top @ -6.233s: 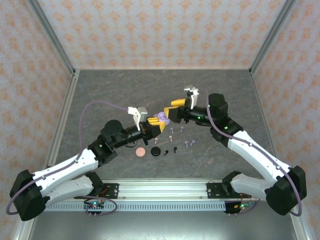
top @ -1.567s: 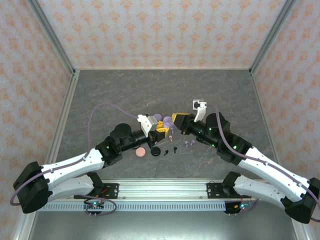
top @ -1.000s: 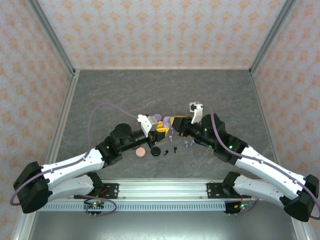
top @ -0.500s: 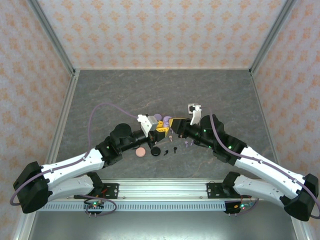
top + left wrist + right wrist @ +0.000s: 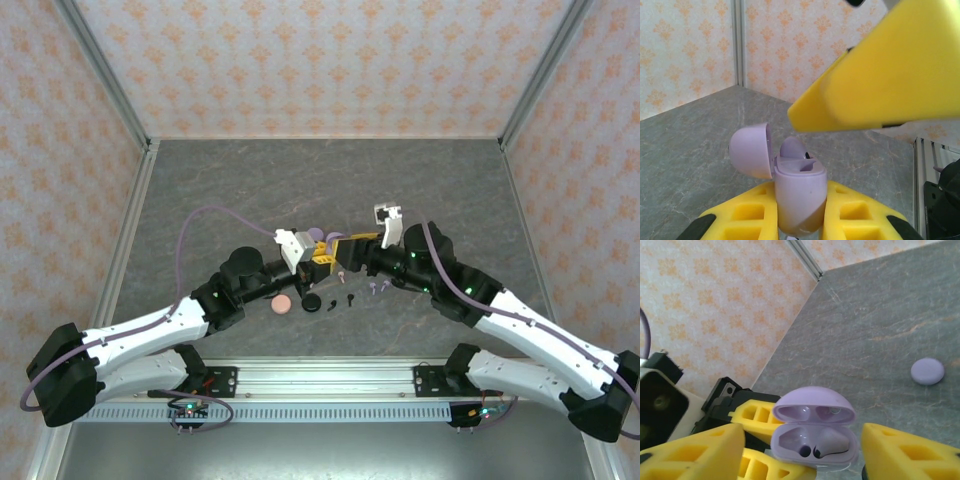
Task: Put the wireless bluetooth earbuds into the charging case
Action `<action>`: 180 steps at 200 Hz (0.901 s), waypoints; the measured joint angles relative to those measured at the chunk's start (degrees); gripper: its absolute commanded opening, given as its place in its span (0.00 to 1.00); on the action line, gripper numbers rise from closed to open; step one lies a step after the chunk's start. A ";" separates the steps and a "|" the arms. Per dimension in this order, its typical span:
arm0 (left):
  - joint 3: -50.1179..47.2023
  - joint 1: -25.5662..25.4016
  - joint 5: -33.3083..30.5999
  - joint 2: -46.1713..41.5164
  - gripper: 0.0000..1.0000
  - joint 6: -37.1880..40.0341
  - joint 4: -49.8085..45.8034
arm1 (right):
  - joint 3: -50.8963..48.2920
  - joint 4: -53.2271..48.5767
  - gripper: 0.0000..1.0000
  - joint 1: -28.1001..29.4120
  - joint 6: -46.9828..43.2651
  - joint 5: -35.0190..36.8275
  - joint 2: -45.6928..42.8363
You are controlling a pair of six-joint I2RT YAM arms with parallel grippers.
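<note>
Right wrist view, left gripper [image 5: 800, 224] clamped on open lavender charging case [image 5: 816, 439], right gripper [image 5: 802, 456] spread apart, empty

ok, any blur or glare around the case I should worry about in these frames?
Left wrist: the lavender case is reasonably sharp, but a yellow finger close to the lens is soft-edged and covers the upper right. Right wrist: the open case's interior is crisp, and its own fingers at the bottom edge are slightly blurred. Top external: even light, no glare, but the earbuds are tiny.
</note>
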 measured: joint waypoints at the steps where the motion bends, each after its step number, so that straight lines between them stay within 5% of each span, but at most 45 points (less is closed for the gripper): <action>1: 0.00 0.00 0.00 -0.02 0.00 0.00 0.00 | 0.11 -0.07 0.69 -0.02 -0.02 0.04 0.00; 103: -3.02 0.00 -3.78 -9.40 0.00 0.20 -2.58 | 6.64 -16.04 0.68 -13.73 -2.38 4.70 3.15; 180: -8.00 0.00 -6.25 -20.11 0.00 0.22 -6.43 | 8.83 -22.03 0.53 -14.51 -3.67 5.64 30.21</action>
